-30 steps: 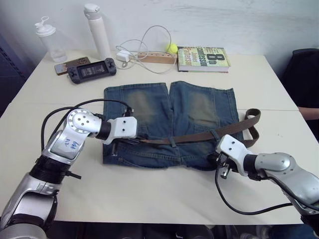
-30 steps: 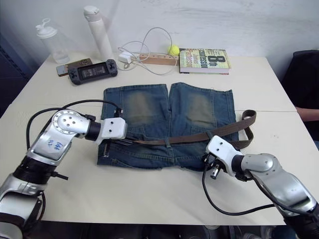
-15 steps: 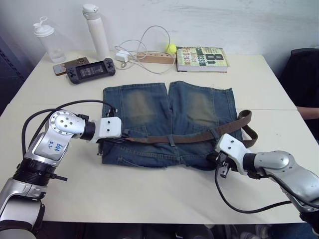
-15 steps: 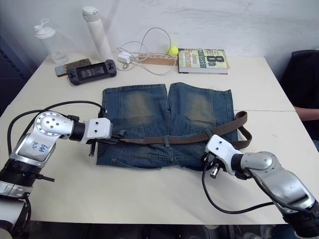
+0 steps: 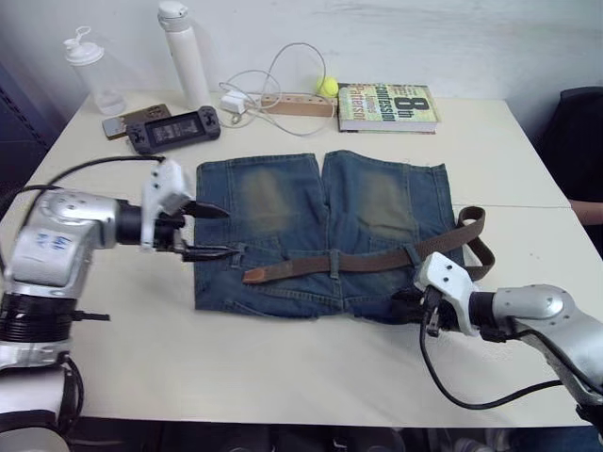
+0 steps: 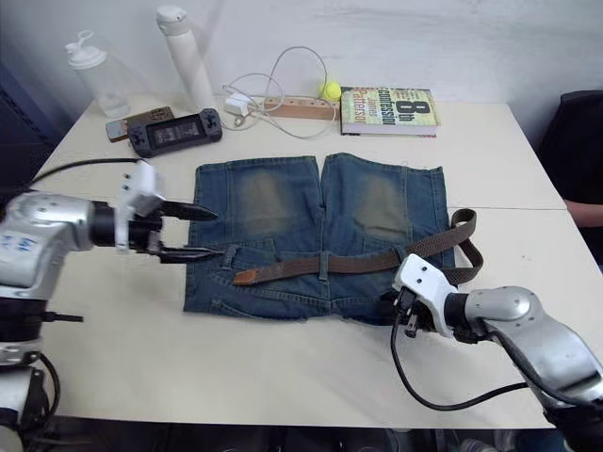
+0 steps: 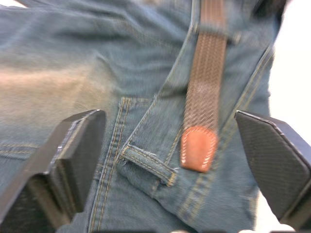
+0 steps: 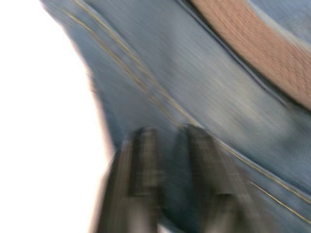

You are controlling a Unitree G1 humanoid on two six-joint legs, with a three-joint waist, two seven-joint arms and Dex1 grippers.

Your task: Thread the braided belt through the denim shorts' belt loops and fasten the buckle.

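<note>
Head views: denim shorts (image 5: 320,226) flat on the table (image 5: 283,367), waistband toward the robot. Braided belt (image 5: 367,261) runs across the waistband, tan tip (image 5: 252,275) lying loose short of the last loop, other end curled off the shorts' right edge (image 5: 476,235); buckle not clear there. Left gripper (image 5: 209,232) hovers just off the shorts' left edge, fingers spread wide, holding nothing. Right gripper (image 5: 407,306) sits at the shorts' lower right corner.

Left wrist view: belt tip (image 7: 197,155) just beside an empty belt loop (image 7: 148,165), not through it.

Right wrist view: fingers (image 8: 141,170) close together, seemingly pinching the denim hem (image 8: 160,111).

Judgement: the job now is feeding that tip through the last loop. Pinch the tip near its end, keep it flat, slide it under the loop while the right side pins the fabric.
</note>
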